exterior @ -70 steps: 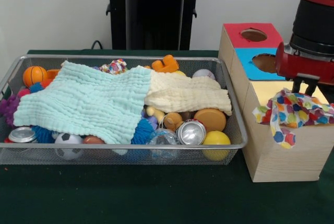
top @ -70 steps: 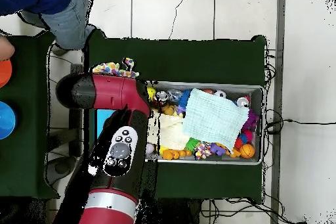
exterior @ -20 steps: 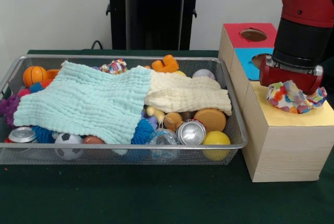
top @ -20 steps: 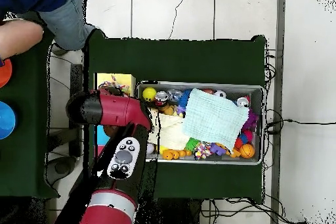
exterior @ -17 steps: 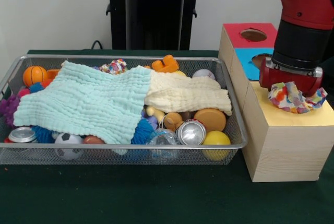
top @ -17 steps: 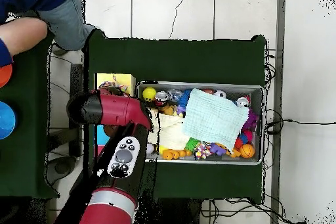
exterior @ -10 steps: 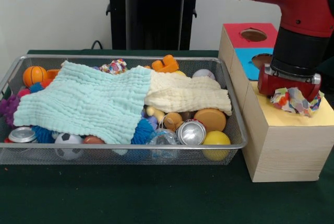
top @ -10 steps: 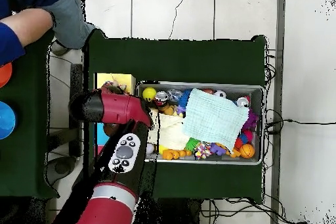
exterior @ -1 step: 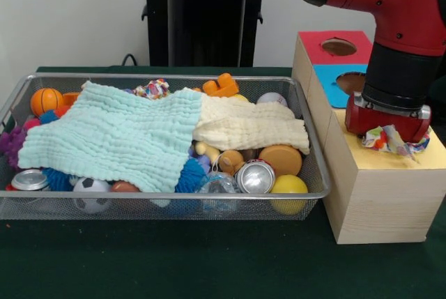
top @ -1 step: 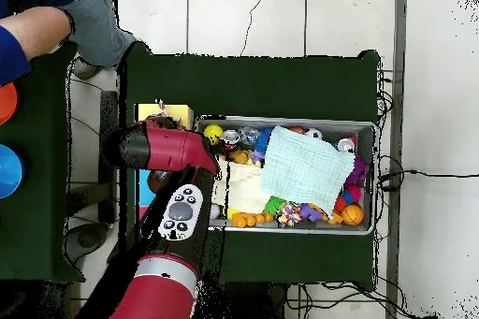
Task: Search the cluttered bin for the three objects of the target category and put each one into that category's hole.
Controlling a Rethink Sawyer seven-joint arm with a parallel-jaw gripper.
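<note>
No readable text anywhere.
No words, brand marks, numbers or signs legible on the wooden box (exterior @ -1 step: 380, 194), on the cans in the wire bin (exterior @ -1 step: 167, 205), on the red arm (top @ -1 step: 173, 147), or elsewhere in either view.

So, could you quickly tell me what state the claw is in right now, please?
Claw: pressed down into the multicoloured cloth on the yellow box top; open or shut cannot be told.

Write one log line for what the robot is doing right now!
pincer: over yellow hole | multicolored cloth: partly pushed in | light blue cloth: in wire bin
</note>
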